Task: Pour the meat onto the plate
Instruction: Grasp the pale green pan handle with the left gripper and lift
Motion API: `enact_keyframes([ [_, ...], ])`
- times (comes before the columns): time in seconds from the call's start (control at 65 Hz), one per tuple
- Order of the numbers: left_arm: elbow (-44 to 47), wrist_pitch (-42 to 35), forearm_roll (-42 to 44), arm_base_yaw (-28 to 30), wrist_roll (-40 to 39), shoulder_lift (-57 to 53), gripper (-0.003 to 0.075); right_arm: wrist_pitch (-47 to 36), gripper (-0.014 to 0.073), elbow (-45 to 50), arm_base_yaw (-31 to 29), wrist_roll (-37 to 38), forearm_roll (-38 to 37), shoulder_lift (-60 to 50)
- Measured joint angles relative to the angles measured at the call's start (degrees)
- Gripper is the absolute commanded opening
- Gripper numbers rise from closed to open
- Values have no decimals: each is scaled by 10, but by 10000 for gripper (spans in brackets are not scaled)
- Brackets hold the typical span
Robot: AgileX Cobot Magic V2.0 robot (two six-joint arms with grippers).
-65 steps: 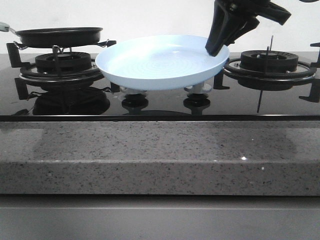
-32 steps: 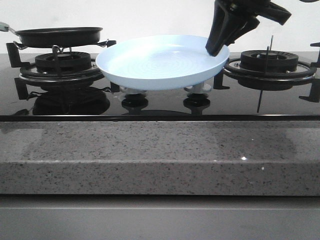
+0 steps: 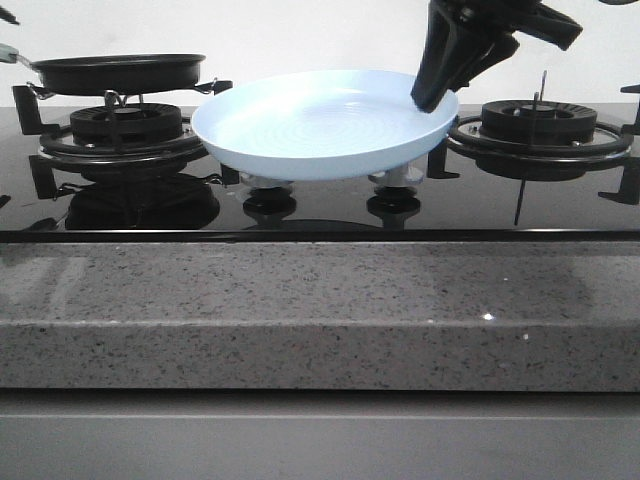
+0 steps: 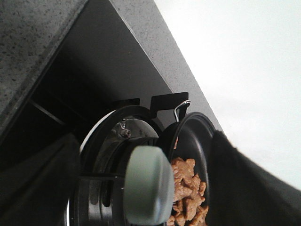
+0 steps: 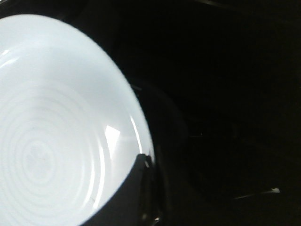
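The pale-blue plate (image 3: pixel 320 125) is held above the middle of the black stove top. My right gripper (image 3: pixel 432 95) is shut on its right rim; the plate (image 5: pixel 56 122) is bare in the right wrist view, with one finger (image 5: pixel 136 188) over its edge. The meat (image 4: pixel 188 188) lies as a loose light-brown pile in the black frying pan (image 3: pixel 118 72) on the left burner. My left gripper (image 4: pixel 146 197) is open, its dark fingers wide apart on either side of the grey-green end of the pan handle (image 4: pixel 148 181). Only its tip (image 3: pixel 6 16) shows at the front view's left edge.
The left burner grate (image 3: pixel 125 125) carries the pan. The right burner (image 3: pixel 540 125) stands beside the plate's held rim. Two stove knobs (image 3: pixel 268 200) sit under the plate. A speckled grey counter edge (image 3: pixel 320 310) runs along the front.
A dark tip of my left gripper has come into the front view at the far left, above the pan handle. The plate and right gripper have not moved.
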Motion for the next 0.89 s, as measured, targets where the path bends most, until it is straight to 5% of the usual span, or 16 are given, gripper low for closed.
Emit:
enact_keyframes([
  [0.569,-5,3,-29,0,-1,0,-20,0,-61,0,0,0,0,0],
  [0.892,-5,52,-93,0,52,0,-20,0,-61,0,0,0,0,0],
])
